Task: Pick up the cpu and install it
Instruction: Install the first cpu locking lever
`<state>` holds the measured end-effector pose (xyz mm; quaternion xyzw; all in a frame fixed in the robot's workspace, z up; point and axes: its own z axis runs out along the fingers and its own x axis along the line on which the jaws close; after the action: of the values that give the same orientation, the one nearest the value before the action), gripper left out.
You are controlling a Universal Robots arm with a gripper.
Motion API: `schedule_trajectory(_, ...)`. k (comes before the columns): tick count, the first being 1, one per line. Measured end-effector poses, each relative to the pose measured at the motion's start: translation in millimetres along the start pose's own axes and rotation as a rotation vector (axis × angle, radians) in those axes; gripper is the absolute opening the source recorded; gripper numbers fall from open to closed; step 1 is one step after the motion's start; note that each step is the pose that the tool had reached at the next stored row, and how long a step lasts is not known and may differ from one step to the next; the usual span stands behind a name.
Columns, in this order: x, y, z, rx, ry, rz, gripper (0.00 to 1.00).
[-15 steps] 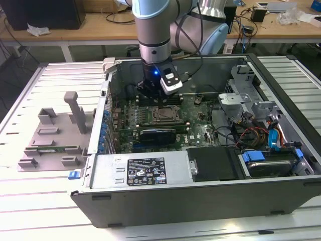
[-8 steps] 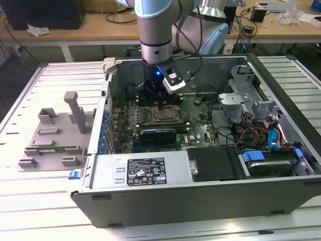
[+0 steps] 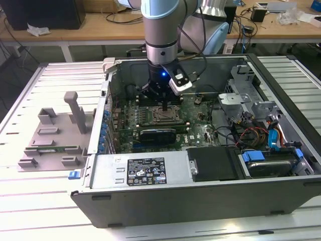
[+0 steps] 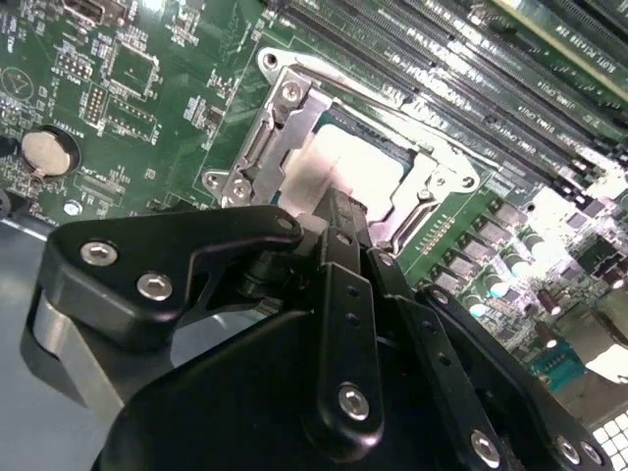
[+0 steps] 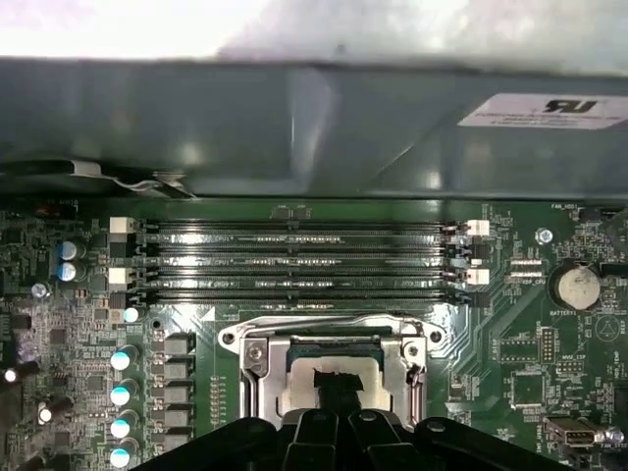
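The cpu (image 4: 343, 162) lies flat inside the metal-framed socket (image 4: 285, 128) on the green motherboard, its pale shiny top catching the light. My gripper (image 4: 339, 208) hangs straight over it with both black fingers drawn together, and the tips rest on or just above the chip's top. In the first wrist view the cpu (image 5: 299, 388) shows inside the socket frame (image 5: 257, 368), with the dark tip of the gripper (image 5: 339, 385) over its middle. In the exterior view the gripper (image 3: 166, 106) reaches down into the open computer case above the socket (image 3: 165, 116).
Memory slots (image 5: 294, 260) run beside the socket, with the case wall (image 5: 294, 128) behind them. A coin battery (image 4: 44, 152) sits nearby. A dark card (image 3: 158, 134), the power supply (image 3: 145, 170) and the drive cage (image 3: 261, 120) crowd the case. A grey fixture (image 3: 55, 135) lies outside.
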<state>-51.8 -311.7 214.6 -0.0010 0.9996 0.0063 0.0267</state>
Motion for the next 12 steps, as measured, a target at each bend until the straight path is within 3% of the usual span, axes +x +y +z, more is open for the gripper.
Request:
schedule_trajectory(4,0.0,-1.5,0.0,0.0318,0.0205,-0.003,0.11)
schedule_trajectory(8,-1.2,-5.6,0.3,0.0332,0.0225,-0.008,0.11)
schedule_trajectory(10,-3.8,-7.0,0.8,0.0319,0.0226,-0.037,0.11)
schedule_trajectory(12,-5.3,-7.1,0.9,0.0294,0.0223,-0.094,0.11)
